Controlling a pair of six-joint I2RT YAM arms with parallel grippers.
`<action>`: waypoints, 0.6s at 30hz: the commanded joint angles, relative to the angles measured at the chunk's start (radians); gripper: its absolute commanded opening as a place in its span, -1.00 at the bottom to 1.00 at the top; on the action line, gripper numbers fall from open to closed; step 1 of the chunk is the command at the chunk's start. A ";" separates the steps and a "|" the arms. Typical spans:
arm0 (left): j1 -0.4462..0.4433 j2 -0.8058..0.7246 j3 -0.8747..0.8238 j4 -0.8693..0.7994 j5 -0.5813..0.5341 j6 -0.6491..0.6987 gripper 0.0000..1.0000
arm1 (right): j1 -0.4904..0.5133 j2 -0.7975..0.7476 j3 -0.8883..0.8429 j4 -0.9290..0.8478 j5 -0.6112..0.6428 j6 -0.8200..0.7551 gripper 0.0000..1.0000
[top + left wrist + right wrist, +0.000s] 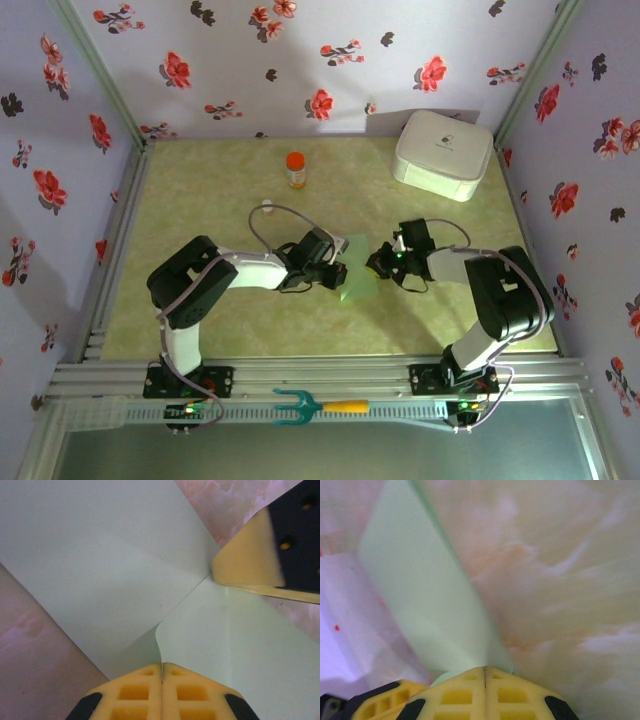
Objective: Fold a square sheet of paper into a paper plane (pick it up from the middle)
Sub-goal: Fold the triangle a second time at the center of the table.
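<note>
Mint-green square sheet of paper (358, 278) pinched from both sides.
Its edges sit clamped in the left pincer (162, 671) and the right pincer (485, 673).

The desk (200, 190) has a pale yellow-green marbled top. A white rounded box (443, 153) stands at its far right corner. A small orange-capped bottle (295, 169) stands left of the box. A tiny white object (267, 208) lies farther left and nearer. The square sheet of paper (356, 272), creased, is nearer than the box, at mid-desk.

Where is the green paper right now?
In the top view, the paper is mid-table, gripped by the left tool on its left and the right tool on its right.
</note>
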 commanded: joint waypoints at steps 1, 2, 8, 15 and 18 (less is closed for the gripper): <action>0.001 0.030 0.006 -0.068 0.006 0.007 -0.89 | -0.021 0.028 -0.042 -0.030 0.080 -0.001 -1.00; 0.002 0.030 0.006 -0.068 0.006 0.007 -0.89 | -0.031 0.029 -0.052 -0.018 0.085 0.010 -1.00; 0.002 0.031 0.005 -0.070 0.006 0.012 -0.89 | -0.064 -0.032 -0.070 0.031 0.050 0.135 -1.00; 0.002 0.037 0.008 -0.065 0.009 0.004 -0.89 | -0.081 -0.118 -0.073 0.066 0.074 0.194 -1.00; 0.002 0.038 0.009 -0.064 0.011 0.005 -0.89 | -0.061 -0.151 -0.031 0.016 0.029 0.126 -1.00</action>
